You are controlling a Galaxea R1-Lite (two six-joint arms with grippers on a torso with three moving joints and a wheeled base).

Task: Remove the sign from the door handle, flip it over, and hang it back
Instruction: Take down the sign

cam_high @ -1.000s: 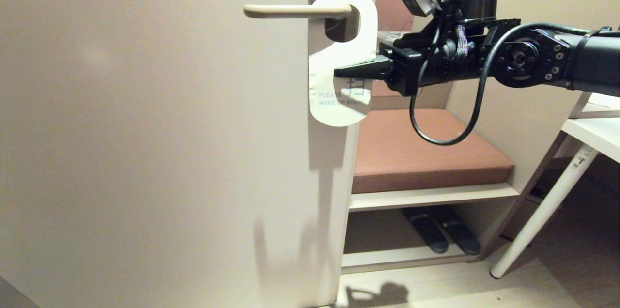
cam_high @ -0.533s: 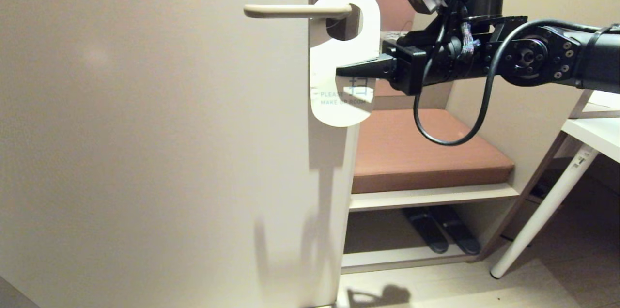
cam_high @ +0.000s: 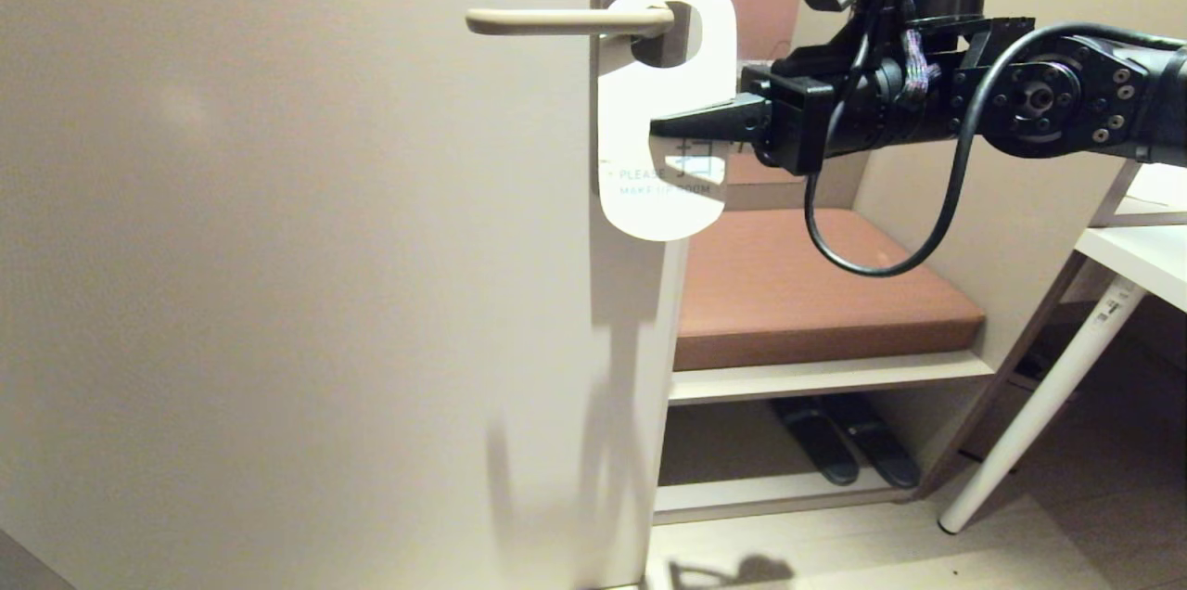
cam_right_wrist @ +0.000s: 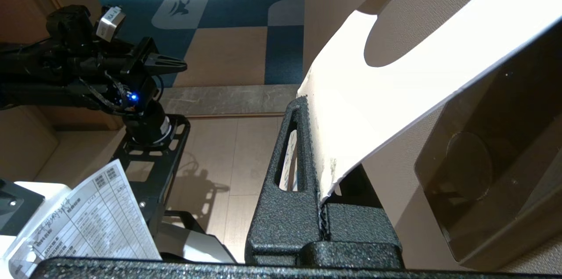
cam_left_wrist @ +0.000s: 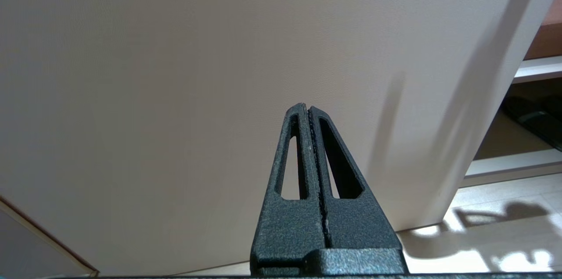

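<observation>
Head view: your right gripper (cam_high: 660,125) pinches the sign (cam_high: 664,112), hanging lengthwise downward on the door handle (cam_high: 567,20), white face outward. Left wrist: your left gripper (cam_left_wrist: 308,112) is closed, empty, facing the door (cam_left_wrist: 197,73). Right wrist: fingers (cam_right_wrist: 300,138) clamp the sign's edge.

Sign (cam_high: 663,112) hanging on door handle (cam_high: 566,20), right gripper (cam_high: 660,125) clamped on its right edge, bench (cam_high: 816,293) behind, slippers (cam_high: 839,442) beneath bench

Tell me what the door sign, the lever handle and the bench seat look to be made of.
The sign: thin matte card or plastic sheet, white; it bows where the right gripper pinches it. The door handle: probably coated metal, smooth cream-beige with a soft sheen. The bench seat: padded cushion in brown leather-like covering, rounded edges, low shine.
</observation>
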